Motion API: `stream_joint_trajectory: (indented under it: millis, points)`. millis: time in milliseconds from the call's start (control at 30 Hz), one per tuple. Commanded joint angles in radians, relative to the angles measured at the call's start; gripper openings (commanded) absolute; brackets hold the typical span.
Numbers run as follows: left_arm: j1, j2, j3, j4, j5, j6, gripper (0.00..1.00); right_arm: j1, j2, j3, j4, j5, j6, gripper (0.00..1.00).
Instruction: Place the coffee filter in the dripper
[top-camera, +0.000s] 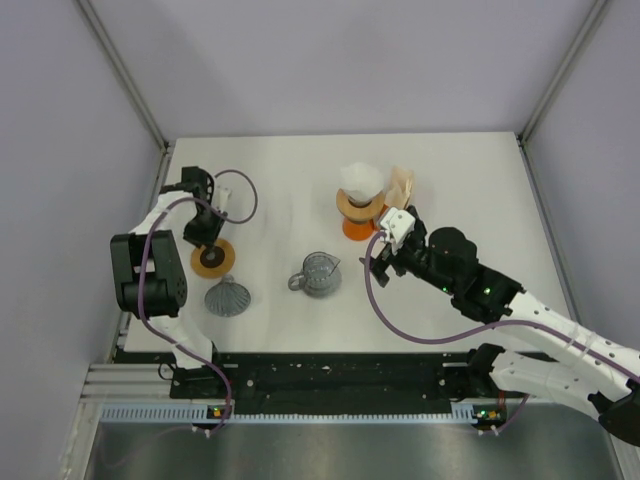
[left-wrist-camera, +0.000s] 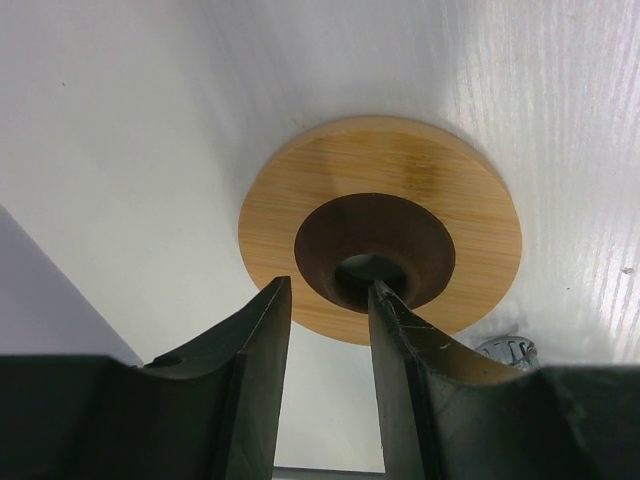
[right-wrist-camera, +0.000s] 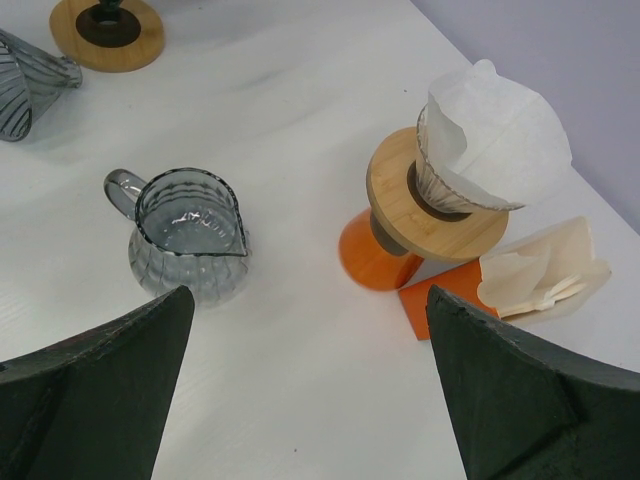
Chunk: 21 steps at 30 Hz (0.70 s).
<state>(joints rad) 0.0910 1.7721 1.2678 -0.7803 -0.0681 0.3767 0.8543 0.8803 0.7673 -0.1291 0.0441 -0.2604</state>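
A white paper coffee filter (top-camera: 360, 178) sits open in a glass dripper on a wooden ring atop an orange stand (top-camera: 356, 226); it also shows in the right wrist view (right-wrist-camera: 495, 125). My right gripper (top-camera: 380, 260) is wide open and empty (right-wrist-camera: 308, 295), a short way in front of the stand and apart from it. My left gripper (top-camera: 207, 243) is at the left over a second wooden ring with a dark centre (left-wrist-camera: 400, 190). It is partly open and holds nothing (left-wrist-camera: 330, 290). Its right fingertip (left-wrist-camera: 388, 300) lies at the ring's centre hole.
A glass pitcher (top-camera: 318, 273) stands mid-table, left of my right gripper (right-wrist-camera: 185, 235). A grey ribbed dripper (top-camera: 228, 296) lies by the left wooden ring (top-camera: 213, 258). A stack of spare filters on an orange holder (right-wrist-camera: 535, 275) lies right of the stand.
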Motion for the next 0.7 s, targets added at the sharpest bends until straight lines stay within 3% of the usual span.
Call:
stream_joint_trajectory:
  millis: [0, 367, 433, 567, 667]
  points:
    - [0.001, -0.010, -0.019, 0.033, -0.033, 0.021, 0.43, -0.009, -0.011, 0.050, 0.014, -0.006, 0.009, 0.99]
    - [-0.004, 0.138, -0.021, 0.124, 0.007, -0.030, 0.36, -0.009, -0.018, 0.053, 0.014, -0.020, 0.013, 0.99]
    - [-0.004, 0.139, -0.024, 0.124, 0.025, -0.033, 0.29, -0.009, -0.026, 0.053, 0.014, -0.023, 0.012, 0.99]
    - [-0.002, 0.139, -0.024, 0.108, 0.048, -0.038, 0.00, -0.009, -0.027, 0.061, 0.014, -0.032, 0.007, 0.99]
    - [0.001, 0.118, -0.002, 0.082, 0.108, -0.051, 0.00, -0.009, -0.015, 0.079, 0.016, -0.038, 0.015, 0.99]
